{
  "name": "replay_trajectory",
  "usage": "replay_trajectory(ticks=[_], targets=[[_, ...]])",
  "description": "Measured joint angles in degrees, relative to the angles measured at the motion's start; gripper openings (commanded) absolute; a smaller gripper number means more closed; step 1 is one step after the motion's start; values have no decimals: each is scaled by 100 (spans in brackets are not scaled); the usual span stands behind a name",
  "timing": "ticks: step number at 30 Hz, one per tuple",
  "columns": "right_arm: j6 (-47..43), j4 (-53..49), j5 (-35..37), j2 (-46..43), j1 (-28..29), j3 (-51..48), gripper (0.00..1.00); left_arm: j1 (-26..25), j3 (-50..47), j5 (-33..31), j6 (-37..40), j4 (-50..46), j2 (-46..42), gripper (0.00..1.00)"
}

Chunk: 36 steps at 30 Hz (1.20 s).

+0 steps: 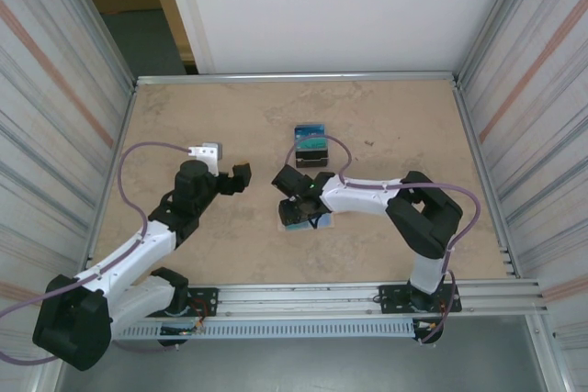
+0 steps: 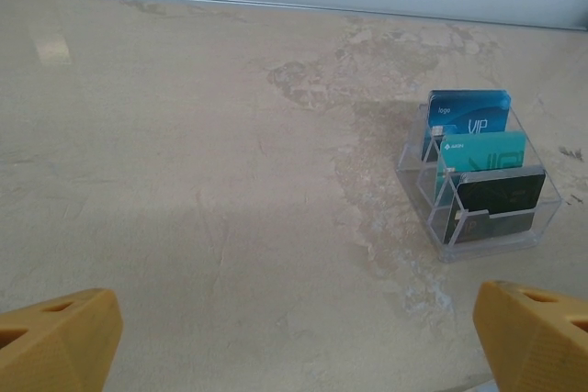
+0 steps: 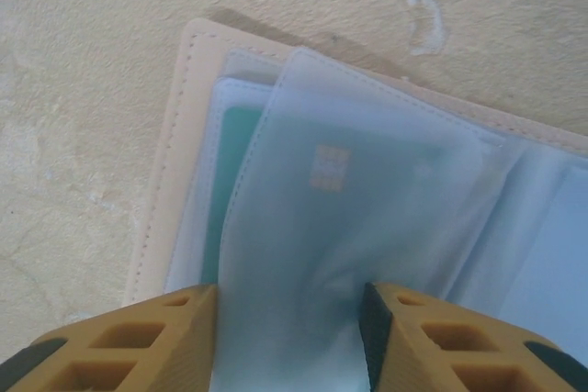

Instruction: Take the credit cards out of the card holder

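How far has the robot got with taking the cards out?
Partway, it seems. Already three cards stand in the clear rack. The right gripper is at a sleeve of the card holder that holds a chip card. That card and a teal card behind it are yet to come out.

The right pincer [image 3: 289, 305] had orange-yellow fingers [image 3: 138, 341]; just ahead of it, the beige stitched card holder [image 3: 175, 135] showed frosted pale-blue plastic sleeves [image 3: 386, 190] over a teal credit card [image 3: 234, 153].

A clear slotted stand [image 2: 496, 243] and a card holder [image 1: 208, 150] sit on the beige table [image 2: 184, 181].
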Motion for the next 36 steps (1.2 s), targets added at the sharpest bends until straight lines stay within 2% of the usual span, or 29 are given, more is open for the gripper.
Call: replay_trajectory(ticks=[5, 10, 19, 27, 36], targets=[[39, 4, -48, -15, -44, -22, 35, 0, 46, 46, 2, -2, 0, 99], [39, -22, -24, -39, -66, -22, 36, -46, 109, 33, 17, -22, 0, 99], [66, -146, 275, -284, -122, -201, 39, -452, 391, -205, 271, -210, 142, 98], [216, -184, 448, -640, -389, -570, 42, -748, 546, -509, 533, -385, 358, 99], [387, -175, 455, -1025, -728, -973, 41, -1300, 732, -966, 866, -612, 691, 99]])
